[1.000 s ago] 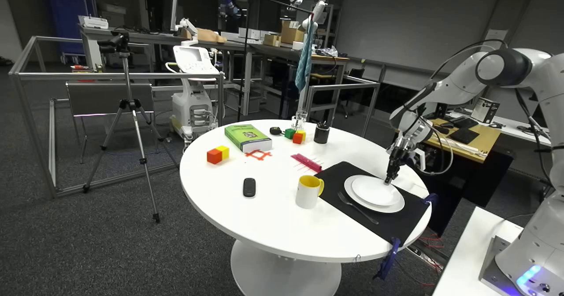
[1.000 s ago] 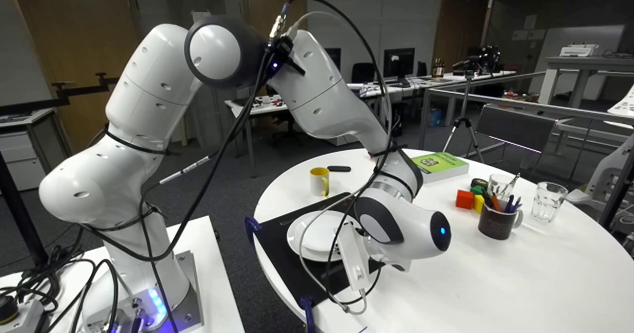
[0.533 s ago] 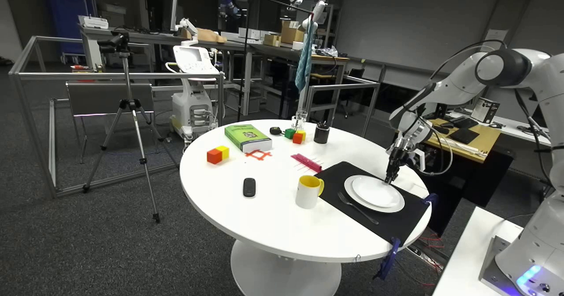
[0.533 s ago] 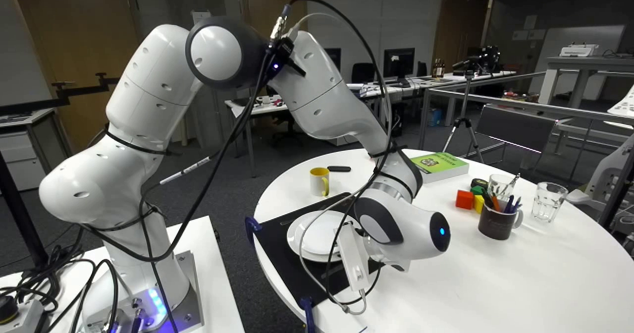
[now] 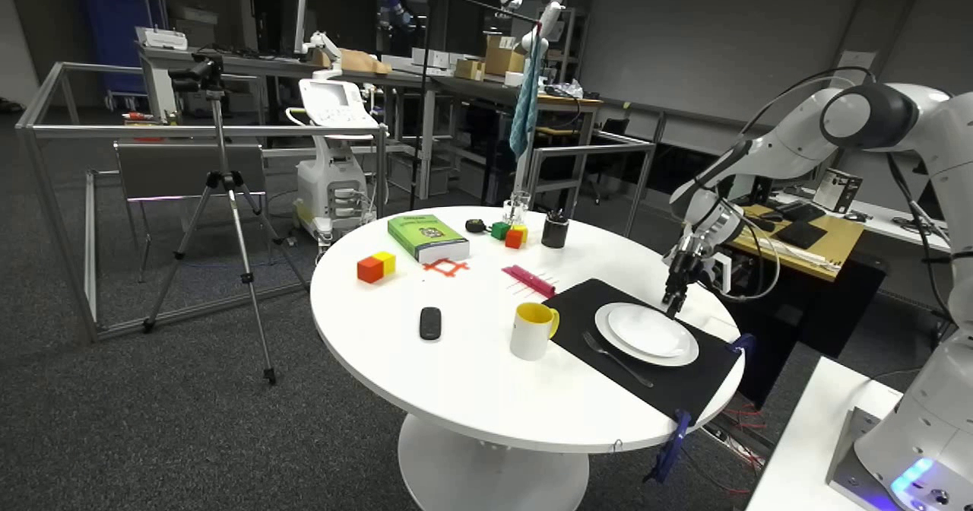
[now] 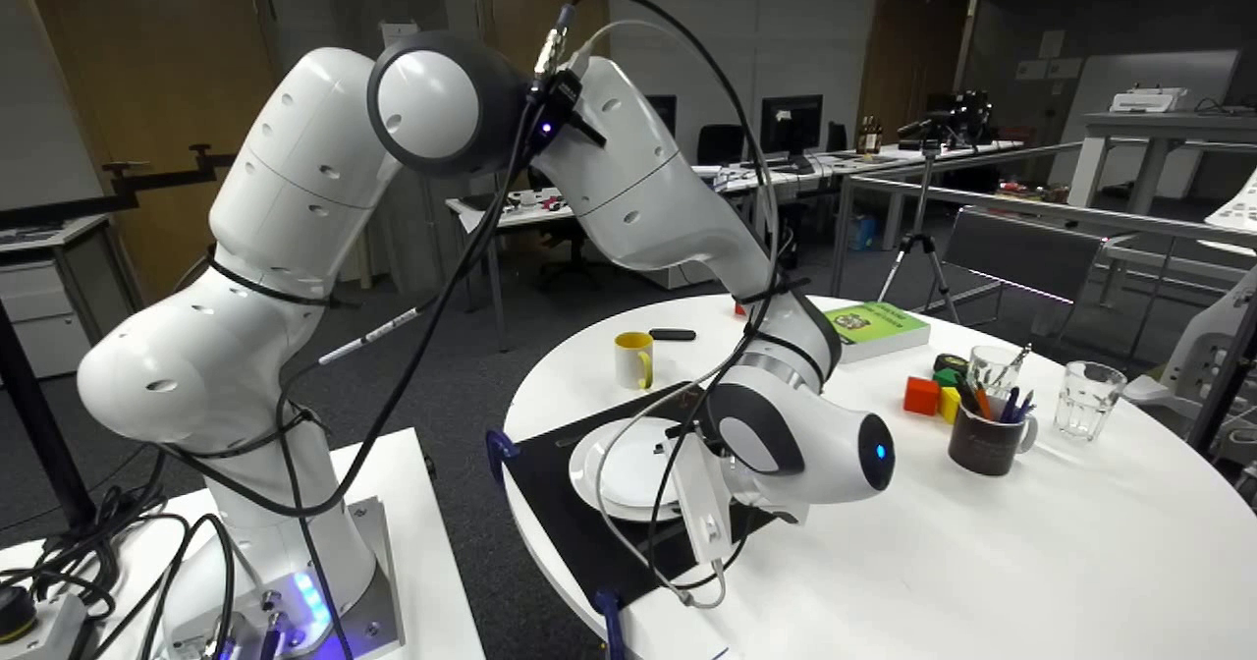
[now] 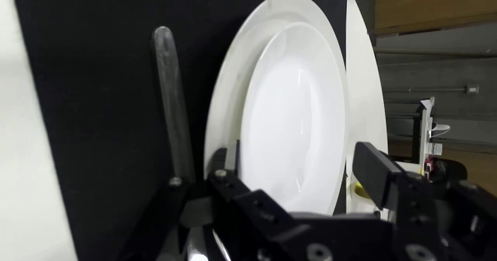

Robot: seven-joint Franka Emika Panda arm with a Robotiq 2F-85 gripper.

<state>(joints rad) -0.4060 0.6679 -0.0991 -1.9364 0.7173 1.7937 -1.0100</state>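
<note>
So the gripper (image 7: 299,160) has its fingers spread wide: in the wrist view, the fingertip toward the left of frame sits right by the rim of the small white plate (image 7: 293,117), and the opposite one hangs well apart from it. That plate rests on a bigger white plate (image 7: 227,101) on a black mat (image 7: 97,98), and honestly I can't tell if the fingertip is touching the rim. The room lies on its side here, the lower end of a flat-handled utensil (image 7: 173,109) disappears behind the finger linkage so no clue what kind it is, and a mug (image 7: 361,190) with a yellow inside is mostly covered by the finger on the right. In an exterior view the arm (image 5: 787,150) comes in from the right, elbow high, forearm sloping down, gripper pointed steeply down at the plates' edge on a round table (image 5: 471,374). Part of the upper arm gets cut off by the frame, and the fingertips are just a small dark cluster, so the gap doesn't really read. In an exterior view the base (image 6: 339,552) is at lower left, and the arm climbs, folds over at the elbow and drops to the right, wrist tilted. The white box (image 6: 700,503) on the wrist blocks a chunk of both plates, and only a bit of dark finger pokes out, so no reading the jaws there either.
</note>
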